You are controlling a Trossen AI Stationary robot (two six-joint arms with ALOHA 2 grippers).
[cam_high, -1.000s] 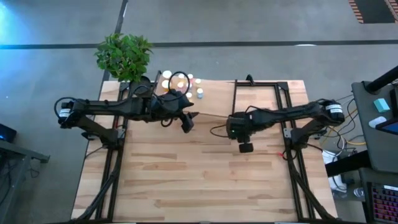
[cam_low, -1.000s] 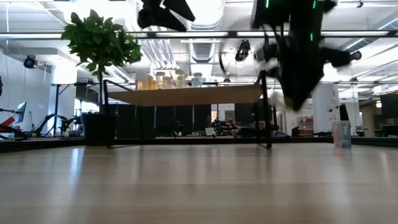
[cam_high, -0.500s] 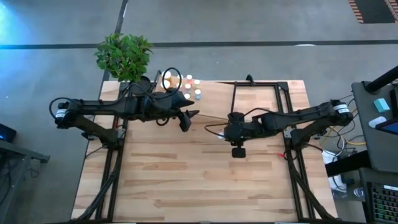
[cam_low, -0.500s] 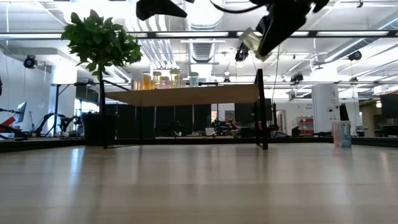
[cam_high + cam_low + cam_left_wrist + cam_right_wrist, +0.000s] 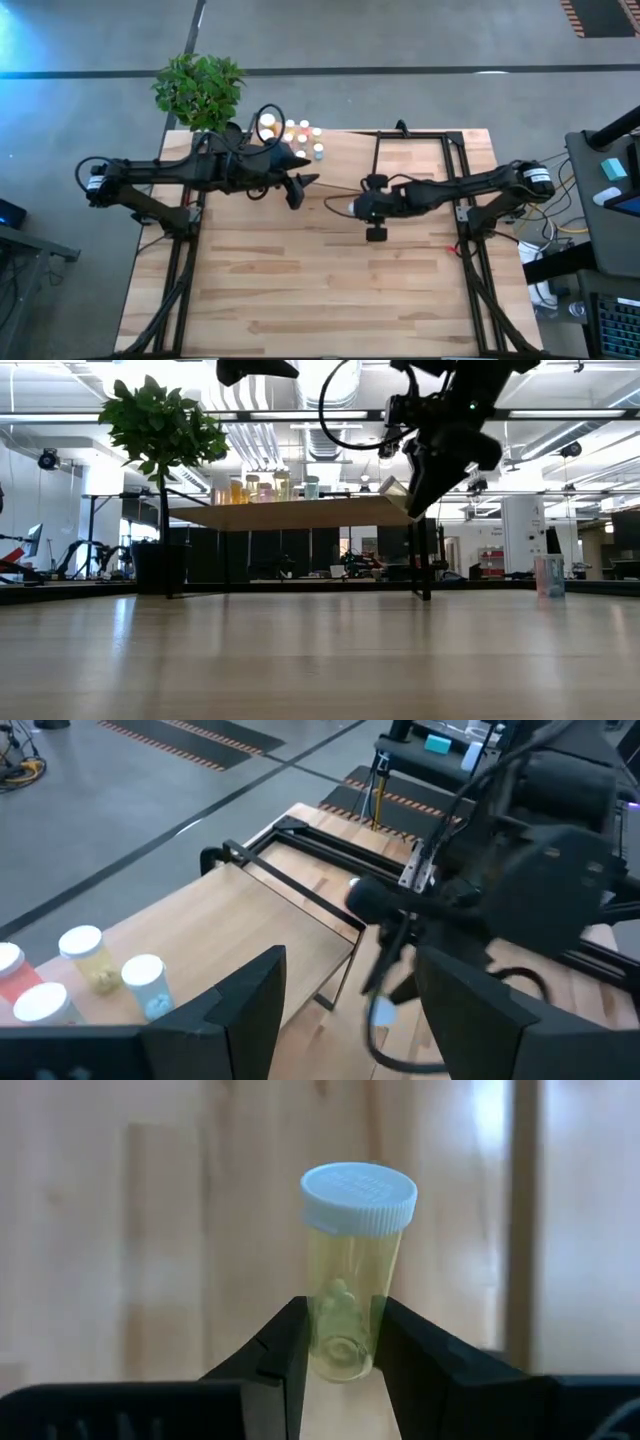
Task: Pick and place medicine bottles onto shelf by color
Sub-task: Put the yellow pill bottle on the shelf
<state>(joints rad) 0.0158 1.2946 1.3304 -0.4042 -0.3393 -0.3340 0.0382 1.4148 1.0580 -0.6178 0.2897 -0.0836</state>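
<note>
Now, bottle: you have a small yellow bottle with a white cap clamped low on its body between the right gripper's fingers; the cap and upper body stand clear above them.
Handling: judge it light and stiff, a hard plastic tube with a few pills loose inside. The smooth round wall looks slippery, so a grip this near the base may let it tip or twist.
Where to hold: the mid-body, below the cap, would steady it better; the cap rim is the poorer choice, since it may turn.
Right gripper: right gripper hangs over the tabletop near the middle, just off the shelf's open end, above the board's level in the low view.
Right arm pose: it reaches in from the right side, stretched long and nearly level, wrist turned toward the shelf.
Left gripper: left gripper stands with its fingers apart and nothing between them, over the shelf next to the row.
Left arm pose: it reaches in from the left edge, forearm lying across the shelf's end by the plant.
Shelf stock: the other bottles cluster at the shelf's far end near the plant, upright; the yellow ones sit beside a blue one.
Risk: you could clip the wire frame when bringing the bottle over.
</note>
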